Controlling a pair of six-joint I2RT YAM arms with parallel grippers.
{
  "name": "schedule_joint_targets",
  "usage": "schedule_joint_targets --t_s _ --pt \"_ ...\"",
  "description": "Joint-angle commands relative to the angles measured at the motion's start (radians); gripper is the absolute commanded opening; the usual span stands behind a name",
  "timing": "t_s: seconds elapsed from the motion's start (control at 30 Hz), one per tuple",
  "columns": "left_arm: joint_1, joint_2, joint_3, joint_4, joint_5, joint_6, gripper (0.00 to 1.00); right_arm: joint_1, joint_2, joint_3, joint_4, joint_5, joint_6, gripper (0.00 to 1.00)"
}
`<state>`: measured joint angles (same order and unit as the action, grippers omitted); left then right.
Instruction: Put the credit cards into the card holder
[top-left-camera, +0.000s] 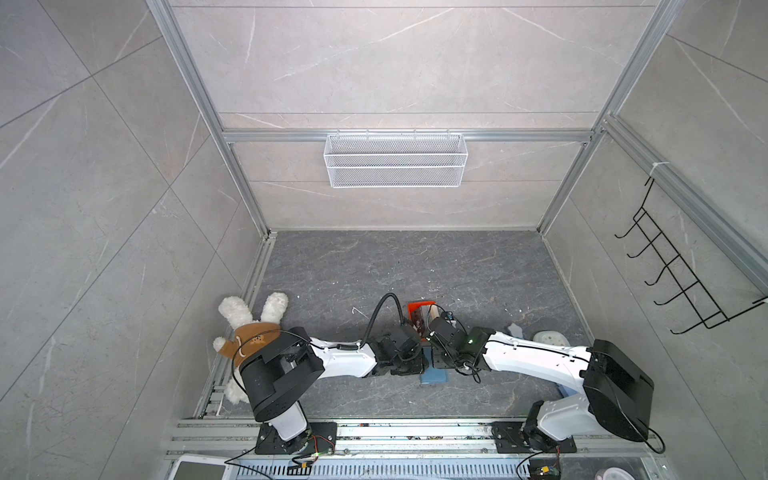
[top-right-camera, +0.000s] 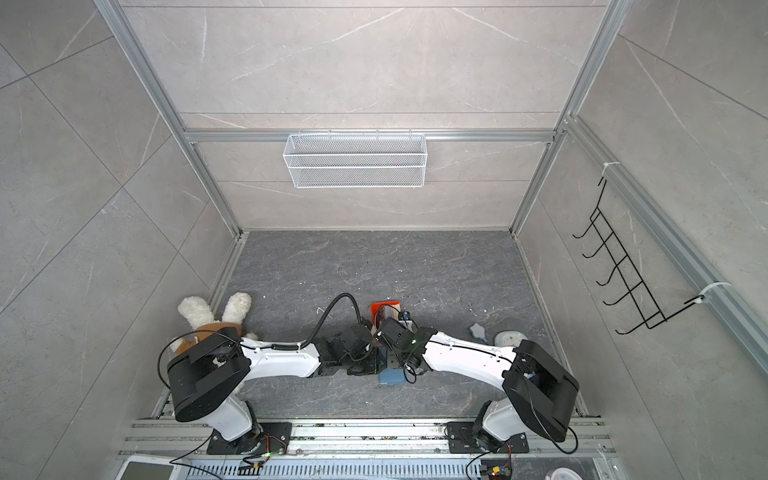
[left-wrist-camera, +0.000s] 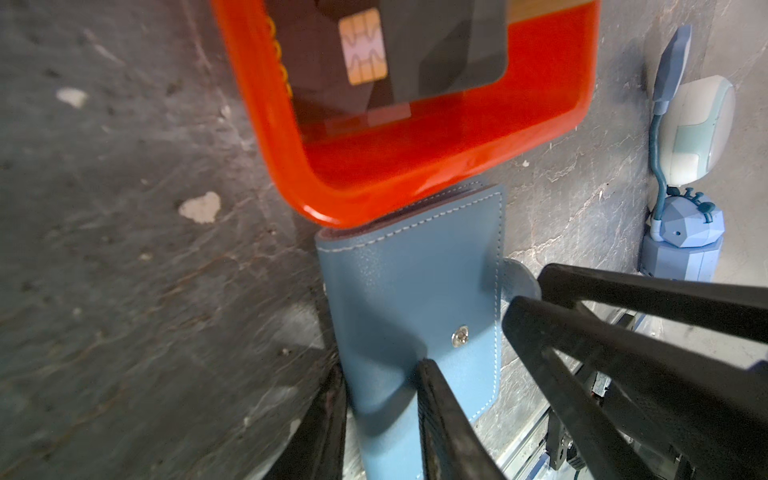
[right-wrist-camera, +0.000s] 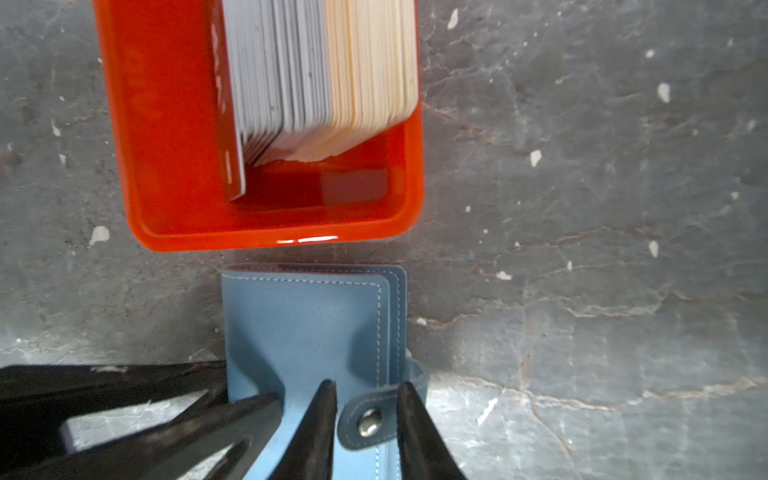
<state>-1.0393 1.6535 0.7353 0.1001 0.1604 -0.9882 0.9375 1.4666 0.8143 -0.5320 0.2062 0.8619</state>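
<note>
card holder (right-wrist-camera: 307, 324): blue book-fold wallet, lying flat and folded shut on the table, just beside the orange tray (right-wrist-camera: 166, 166) with a thin gap between them. it looks light, soft and floppy, with a smooth cover, so it will likely slide and bend if pushed. best hold is probably to pin the cover near the fold and lift by the snap tab (right-wrist-camera: 370, 419). the tab looks unsnapped, with a bare stud showing on the cover in the left wrist view.

credit cards (right-wrist-camera: 324, 75): thick stack standing on edge in the tray. they look stiff, thin and slick, so take one by its top edge.

left gripper (left-wrist-camera: 380, 370): fingers partly spread, one tip on the cover, the other at the fold edge. it pins the holder and holds nothing.

right gripper (right-wrist-camera: 368, 384): fingers partly spread either side of the snap tab, close to its edges. can't tell if they squeeze it.
</note>
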Motion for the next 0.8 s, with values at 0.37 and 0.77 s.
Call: schedule_joint_targets --t_s 0.37,0.77 --pt "-0.005 0.002 -0.014 -0.007 0.011 0.003 0.30 0.012 -0.101 -0.028 -0.092 0.062 0.053 0.22" --pt "-0.005 -0.028 -0.034 -0.004 -0.008 0.014 0.29 0.011 -0.113 -0.056 -0.098 0.058 0.078 0.18"
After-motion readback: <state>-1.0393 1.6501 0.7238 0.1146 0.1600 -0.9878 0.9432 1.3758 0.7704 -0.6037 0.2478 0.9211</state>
